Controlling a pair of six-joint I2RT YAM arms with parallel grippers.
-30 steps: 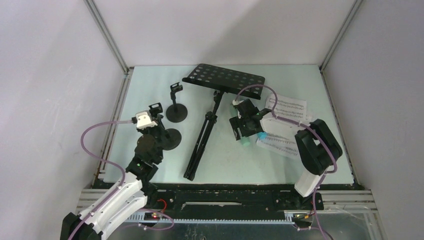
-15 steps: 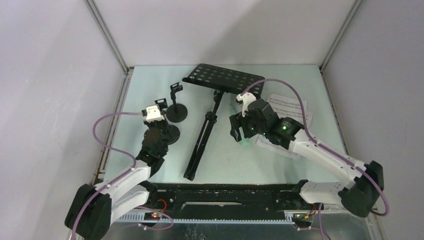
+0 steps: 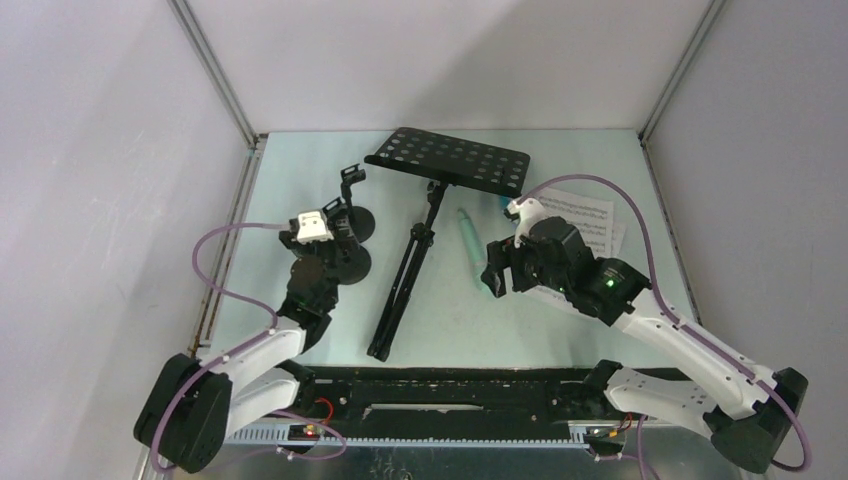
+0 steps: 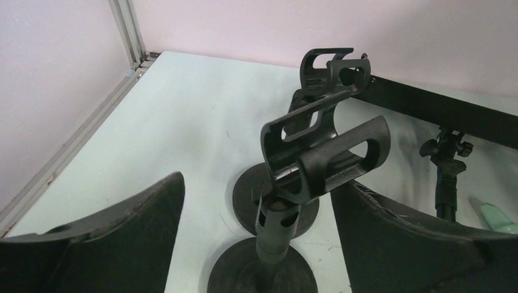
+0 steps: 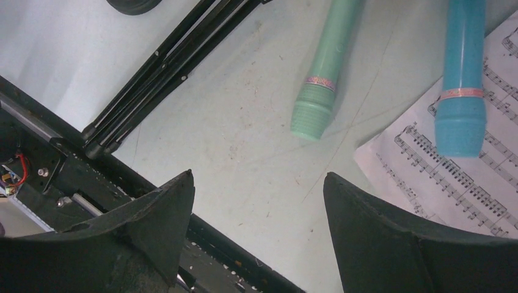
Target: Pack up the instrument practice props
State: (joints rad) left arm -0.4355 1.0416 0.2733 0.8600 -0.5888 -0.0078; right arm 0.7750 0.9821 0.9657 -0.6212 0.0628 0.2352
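Note:
Two black round-based mic holders stand close together on the table. The near holder [image 4: 276,232] rises between my left gripper's [image 4: 256,183] wide-open jaws, which do not touch it; the far holder [image 4: 333,70] stands just behind. From above, the left gripper [image 3: 338,235] hangs by both holders [image 3: 358,228]. The black music rack [image 3: 450,160] lies folded with its tripod legs [image 5: 165,67] toward me. My right gripper [image 5: 259,176] is open and empty over bare table, short of the mint-green microphone [image 5: 327,67] and the blue microphone [image 5: 462,79], which rests on sheet-music pages [image 5: 464,195].
Metal rails [image 3: 215,250] and white walls close in the table on the left, back and right. The black base bar [image 5: 36,140] runs along the near edge below my right gripper [image 3: 500,280].
My left gripper carried the near mic holder back beside the other one, then opened and let it go. My right gripper rose well above the table, uncovering the mint-green microphone.

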